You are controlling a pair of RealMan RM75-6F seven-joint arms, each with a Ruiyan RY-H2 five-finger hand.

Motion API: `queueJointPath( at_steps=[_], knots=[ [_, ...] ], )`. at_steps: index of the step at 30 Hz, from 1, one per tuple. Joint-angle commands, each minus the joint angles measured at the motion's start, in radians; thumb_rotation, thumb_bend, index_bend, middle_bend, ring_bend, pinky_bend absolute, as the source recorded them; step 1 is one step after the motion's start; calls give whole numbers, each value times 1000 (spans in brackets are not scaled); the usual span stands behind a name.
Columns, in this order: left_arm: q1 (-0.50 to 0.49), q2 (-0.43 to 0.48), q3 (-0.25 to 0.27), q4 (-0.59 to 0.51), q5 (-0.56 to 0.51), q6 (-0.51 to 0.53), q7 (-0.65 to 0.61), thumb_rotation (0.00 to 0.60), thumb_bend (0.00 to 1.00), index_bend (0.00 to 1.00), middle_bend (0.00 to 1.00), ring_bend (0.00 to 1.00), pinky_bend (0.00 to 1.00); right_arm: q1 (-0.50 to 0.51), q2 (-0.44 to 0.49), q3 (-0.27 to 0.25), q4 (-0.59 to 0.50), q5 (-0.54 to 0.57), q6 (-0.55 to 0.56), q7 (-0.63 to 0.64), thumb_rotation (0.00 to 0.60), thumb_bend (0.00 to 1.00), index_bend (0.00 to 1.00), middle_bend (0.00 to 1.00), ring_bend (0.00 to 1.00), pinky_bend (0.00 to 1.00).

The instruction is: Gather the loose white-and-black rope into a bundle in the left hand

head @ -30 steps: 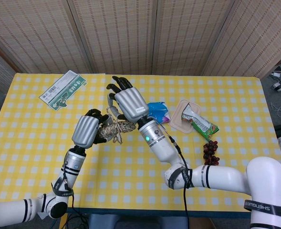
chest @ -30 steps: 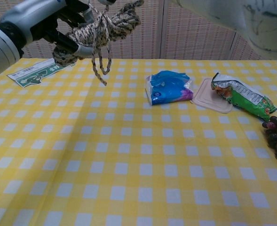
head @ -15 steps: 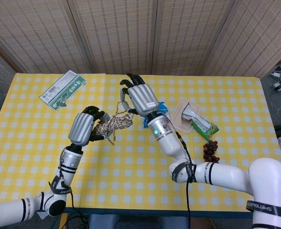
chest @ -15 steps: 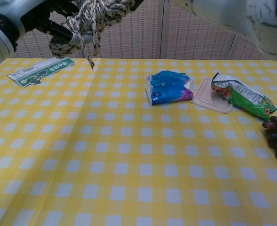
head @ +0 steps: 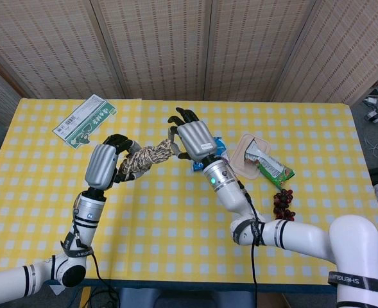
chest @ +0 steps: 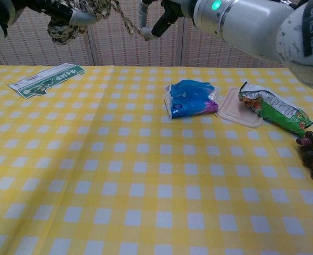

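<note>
White-and-black rope (head: 145, 158) sits coiled in our left hand (head: 105, 166), clenched around it, left of the blue packet (head: 215, 149) — our right hand (head: 192, 136) pinches the tail, ready to tuck it in.

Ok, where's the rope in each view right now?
Head view: rope left of centre, bundled between the left hand and right hand.
Chest view: rope at the top left edge, partly cut off.
Shared landmark: green-and-white packet on the table's far left.

L hand (head: 103, 165) raised w/ fingers curled; R hand (head: 194, 138) raised alongside, fingers pinched.
</note>
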Motion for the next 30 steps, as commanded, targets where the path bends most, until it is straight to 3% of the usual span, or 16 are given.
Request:
queueJointPath(
  at_steps=[1,20,30],
  knots=[
    [3,7,-8,-6,-4,5,4,600,249,681,713,490,243,-4,-5,-9,5,-6,-4,0,600,526,602,241,44,76],
    [1,48,-79,-9,-96,4,33,600,249,681,713,490,241,-39,-39,-67,5,-41,-26,-6,600,530,602,241,44,75],
    [1,59,-97,10,-132,8,42,600,250,681,713,490,241,-47,-43,-74,-13,-52,-34,-14,600,501,602,237,44,76]
  ],
)
